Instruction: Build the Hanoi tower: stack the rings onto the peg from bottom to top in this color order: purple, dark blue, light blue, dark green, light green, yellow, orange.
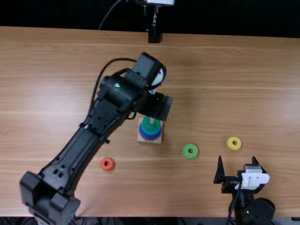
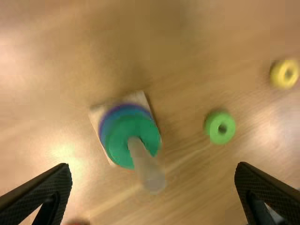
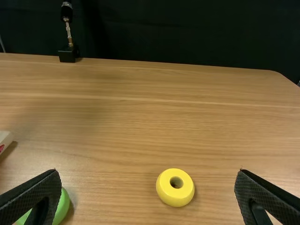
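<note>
Nearest, the right gripper (image 1: 236, 157) stood wide and empty, with the orange ring (image 1: 108, 164) flat on the table (image 1: 56, 112) well to its left. The light green ring (image 1: 191, 151) lay a little farther off, then the yellow ring (image 1: 234, 143). Beyond, the dark green ring (image 1: 151, 125) topped blue and purple on the peg (image 2: 147, 166); the left gripper (image 1: 159, 107), wide and empty, hung above

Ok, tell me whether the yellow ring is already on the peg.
No, the yellow ring lies on the table, to the right of the light green ring.
</note>
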{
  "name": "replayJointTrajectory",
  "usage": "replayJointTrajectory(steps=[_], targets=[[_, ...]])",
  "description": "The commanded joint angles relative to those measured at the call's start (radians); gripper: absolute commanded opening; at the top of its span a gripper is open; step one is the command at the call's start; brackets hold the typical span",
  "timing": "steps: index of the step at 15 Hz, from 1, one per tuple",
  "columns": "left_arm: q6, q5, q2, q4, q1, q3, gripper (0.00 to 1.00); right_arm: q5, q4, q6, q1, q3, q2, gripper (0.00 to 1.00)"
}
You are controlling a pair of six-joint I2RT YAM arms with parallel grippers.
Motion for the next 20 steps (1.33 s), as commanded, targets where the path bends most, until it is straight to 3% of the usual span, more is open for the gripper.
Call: replayJointTrajectory(steps=[1, 7, 8, 10, 11, 12, 14, 15, 16, 18, 20], targets=[[0.001, 0.001, -0.128, 0.059, 0.065, -0.038, 1.00, 0.005, -0.074, -0.004, -0.008, -0.064, -0.013, 1.00], [0.005, -0.012, -0.570, 0.448, 0.349, -0.517, 1.00, 0.007, -0.074, -0.004, -0.008, -0.064, -0.013, 1.00], [0.006, -0.037, -0.655, 0.499, 0.397, -0.612, 1.00, 0.005, -0.074, -0.004, -0.008, -0.064, -0.013, 1.00], [0.012, -0.161, -0.799, 0.571, 0.438, -0.764, 1.00, 0.005, -0.074, -0.004, -0.008, -0.064, -0.013, 1.00], [0.030, -0.199, -0.866, 0.599, 0.439, -0.825, 1.00, 0.005, -0.074, -0.004, -0.008, -0.064, -0.013, 1.00], [0.076, -0.210, -0.928, 0.612, 0.441, -0.895, 1.00, 0.005, -0.074, -0.004, -0.008, -0.064, -0.013, 1.00], [0.209, -0.205, -1.067, 0.647, 0.463, -1.060, 1.00, 0.005, -0.074, -0.004, -0.008, -0.064, -0.013, 1.00], [0.249, -0.201, -1.130, 0.713, 0.463, -1.156, 1.00, 0.005, -0.074, -0.004, -0.008, -0.064, -0.013, 1.00], [0.260, -0.199, -1.195, 0.792, 0.461, -1.253, 1.00, 0.005, -0.074, -0.004, -0.008, -0.064, -0.013, 1.00], [0.251, -0.164, -1.310, 0.895, 0.459, -1.396, 1.00, 0.005, -0.074, -0.004, -0.008, -0.064, -0.013, 1.00], [0.255, -0.159, -1.415, 0.915, 0.466, -1.514, 1.00, 0.005, -0.074, -0.004, -0.008, -0.064, -0.013, 1.00]])
